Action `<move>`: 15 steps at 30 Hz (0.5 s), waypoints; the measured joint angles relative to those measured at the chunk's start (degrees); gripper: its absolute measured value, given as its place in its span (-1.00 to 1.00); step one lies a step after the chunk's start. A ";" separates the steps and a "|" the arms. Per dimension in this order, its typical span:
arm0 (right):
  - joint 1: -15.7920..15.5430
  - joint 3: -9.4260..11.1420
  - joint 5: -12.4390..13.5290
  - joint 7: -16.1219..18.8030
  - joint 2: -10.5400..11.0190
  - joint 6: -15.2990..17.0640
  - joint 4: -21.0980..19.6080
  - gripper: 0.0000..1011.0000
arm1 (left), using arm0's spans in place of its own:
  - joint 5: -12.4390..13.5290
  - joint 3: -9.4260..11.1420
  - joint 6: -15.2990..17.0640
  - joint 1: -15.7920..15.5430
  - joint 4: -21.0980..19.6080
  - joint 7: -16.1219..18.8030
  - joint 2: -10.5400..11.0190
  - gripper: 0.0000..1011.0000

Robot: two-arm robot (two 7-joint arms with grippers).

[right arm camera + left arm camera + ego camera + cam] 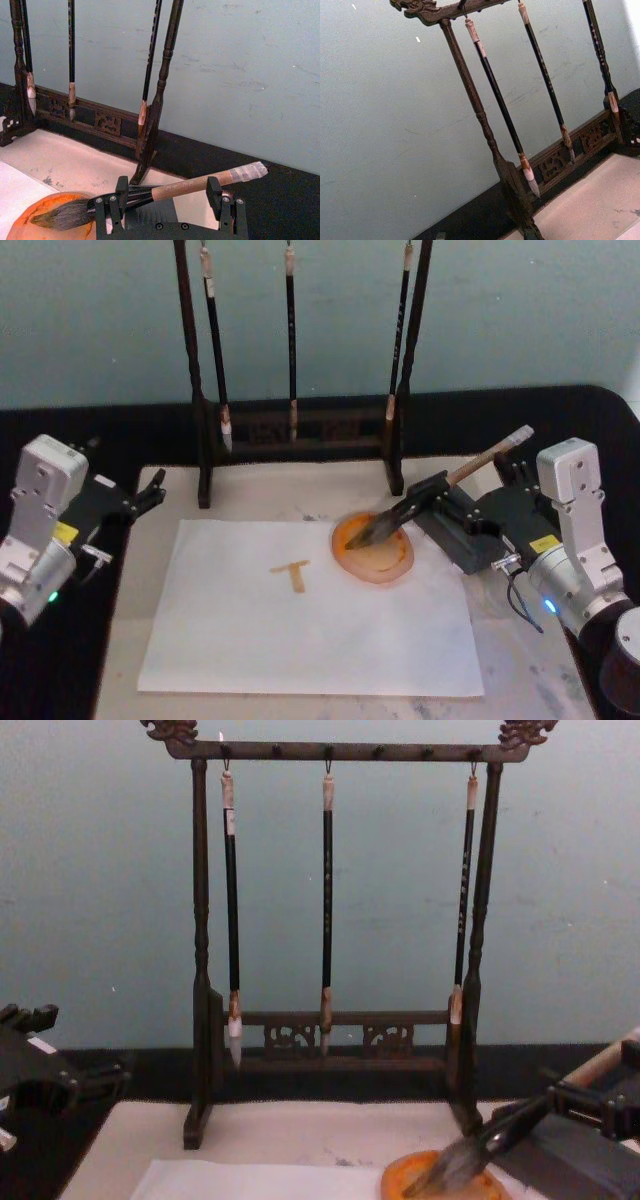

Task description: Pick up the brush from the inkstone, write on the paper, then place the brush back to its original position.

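Reaching in low from the right, the right end effector [432, 502] straddles the brush [430, 496], fingers wide, bristles on the orange inkstone [374, 550]; the left end effector [140, 495] hangs idle, fingers also wide.

The white-and-black right arm is reaching in from four o'clock, its black two-fingered right gripper [428, 502] pointing toward ten o'clock with fingers spread apart. The matching white-and-black left arm is sitting parked at nine o'clock, its black left gripper [150, 490] angling toward one o'clock.
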 joint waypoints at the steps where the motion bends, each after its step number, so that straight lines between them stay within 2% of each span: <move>1: 0.00 0.00 0.00 0.00 0.00 0.00 0.00 0.98 | 0.00 0.00 0.00 0.00 0.00 0.00 0.00 1.00; 15: 0.00 0.00 0.00 0.00 0.00 0.00 0.00 0.98 | 0.00 0.00 0.00 0.00 0.00 0.00 0.00 1.00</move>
